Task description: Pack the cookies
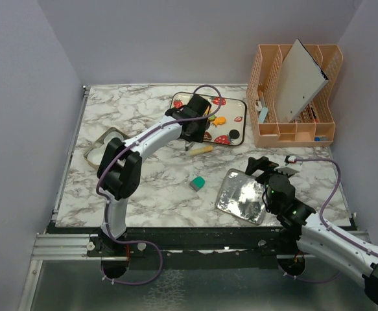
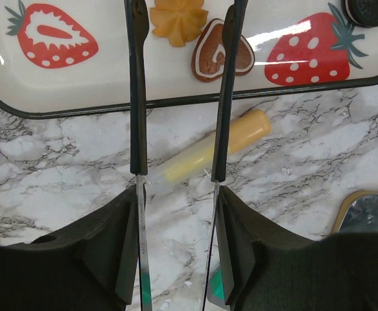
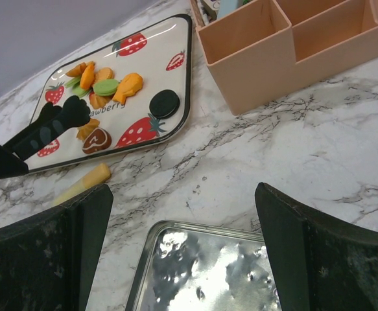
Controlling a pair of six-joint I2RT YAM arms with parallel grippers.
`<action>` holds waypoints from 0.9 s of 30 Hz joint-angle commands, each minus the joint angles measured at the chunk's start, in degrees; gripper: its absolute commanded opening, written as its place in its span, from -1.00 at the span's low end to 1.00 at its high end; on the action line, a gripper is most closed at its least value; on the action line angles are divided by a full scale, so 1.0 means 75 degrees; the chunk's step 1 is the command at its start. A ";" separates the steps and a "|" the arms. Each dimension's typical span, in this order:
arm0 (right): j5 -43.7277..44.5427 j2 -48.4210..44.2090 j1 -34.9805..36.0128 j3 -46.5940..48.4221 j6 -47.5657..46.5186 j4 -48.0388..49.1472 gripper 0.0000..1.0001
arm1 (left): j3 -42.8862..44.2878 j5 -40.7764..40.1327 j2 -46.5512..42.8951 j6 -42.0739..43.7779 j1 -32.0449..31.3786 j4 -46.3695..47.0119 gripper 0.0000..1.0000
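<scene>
Reaching for the cookies [image 3: 104, 87] on the strawberry tray [image 1: 239, 105], left gripper [image 2: 179, 26] fingers apart astride the heart and flower biscuits, right gripper [image 3: 182, 259] fingers wide and empty above the foil tin [image 1: 242, 196]; next, probably, lowering and pinching one cookie.

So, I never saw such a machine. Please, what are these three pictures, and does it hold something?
Two robot arms stand at a marble table. One picture looks down from above; the other two come from a camera on each wrist. The left tool hangs over a strawberry-print tray that carries the toy cookies; its fingers are apart with nothing between them. The right tool is wide open above a shiny metal tin. On the table also lie a yellow stick, a small teal block and a peach organizer. Nothing is held.
</scene>
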 commanded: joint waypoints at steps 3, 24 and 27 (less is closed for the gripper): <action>0.0168 -0.0117 0.0016 0.0042 -0.0054 -0.0179 0.99 | 0.0545 -0.0357 0.0516 0.0210 0.0022 -0.0306 0.02; 0.0136 -0.0115 0.0016 0.0048 -0.0074 -0.0168 1.00 | 0.0350 -0.0450 0.0189 0.0356 0.0415 -0.0597 0.00; 0.0134 -0.0099 0.0016 0.0047 -0.0068 -0.0163 1.00 | 0.0479 -0.0260 0.0248 0.0377 0.0397 -0.0595 0.02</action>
